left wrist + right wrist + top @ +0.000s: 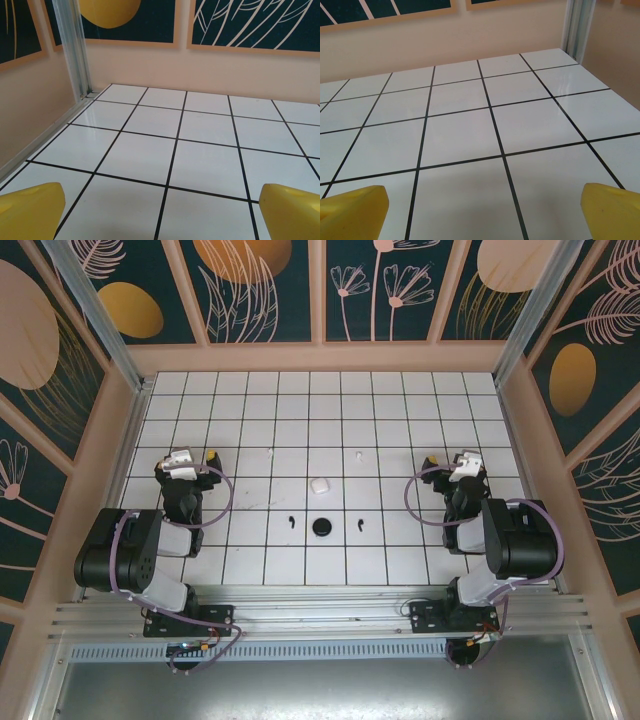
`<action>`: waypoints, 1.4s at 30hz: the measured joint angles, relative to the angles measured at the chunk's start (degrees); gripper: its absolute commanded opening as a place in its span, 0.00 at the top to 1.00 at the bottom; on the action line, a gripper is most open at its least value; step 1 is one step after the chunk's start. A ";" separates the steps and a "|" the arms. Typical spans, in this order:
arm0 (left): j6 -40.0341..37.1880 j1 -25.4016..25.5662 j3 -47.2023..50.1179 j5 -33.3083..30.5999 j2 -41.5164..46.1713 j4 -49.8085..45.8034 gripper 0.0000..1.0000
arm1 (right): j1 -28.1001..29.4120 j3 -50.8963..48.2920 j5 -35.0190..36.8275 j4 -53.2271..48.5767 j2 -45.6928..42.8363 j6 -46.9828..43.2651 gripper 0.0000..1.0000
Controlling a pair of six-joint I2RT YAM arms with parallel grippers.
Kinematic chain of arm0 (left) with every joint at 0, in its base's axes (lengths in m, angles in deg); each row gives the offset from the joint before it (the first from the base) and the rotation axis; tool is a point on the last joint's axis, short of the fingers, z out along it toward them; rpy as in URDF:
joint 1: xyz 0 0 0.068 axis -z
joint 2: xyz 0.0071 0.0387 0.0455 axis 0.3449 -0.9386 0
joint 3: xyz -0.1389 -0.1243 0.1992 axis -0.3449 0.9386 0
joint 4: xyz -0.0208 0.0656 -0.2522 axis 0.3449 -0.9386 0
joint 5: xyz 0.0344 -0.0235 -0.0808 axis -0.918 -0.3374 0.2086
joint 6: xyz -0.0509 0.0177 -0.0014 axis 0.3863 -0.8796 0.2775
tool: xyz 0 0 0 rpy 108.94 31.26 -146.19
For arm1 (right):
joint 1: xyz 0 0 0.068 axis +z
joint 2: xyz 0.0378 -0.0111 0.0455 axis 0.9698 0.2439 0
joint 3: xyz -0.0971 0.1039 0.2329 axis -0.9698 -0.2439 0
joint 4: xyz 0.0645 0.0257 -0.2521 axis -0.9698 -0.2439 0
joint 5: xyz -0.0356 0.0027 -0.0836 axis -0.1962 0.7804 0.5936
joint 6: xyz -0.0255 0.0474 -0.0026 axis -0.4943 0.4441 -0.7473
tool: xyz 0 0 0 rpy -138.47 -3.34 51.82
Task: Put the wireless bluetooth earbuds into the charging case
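You've seated nothing yet: left gripper (188, 456) at 9 o'clock and right gripper (452, 460) at 3 gape empty, white earbuds (270, 452) lie loose at 11 and 1 of the white case (319, 484) (black earbuds (291, 521) flank the black case (321, 528)).

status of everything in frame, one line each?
left gripper: open, empty
right gripper: open, empty
white earbuds: loose on the tiles, far apart, not in a case
black earbuds: loose, one on each side of the black case
white case: on the tiles, lid too small to tell
black case: on the tiles, lid too small to tell
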 measured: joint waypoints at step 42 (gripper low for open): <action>10.29 -0.70 -21.94 5.35 22.53 -52.54 0.22 | 6.45 32.48 -0.94 -58.73 -18.01 10.05 0.09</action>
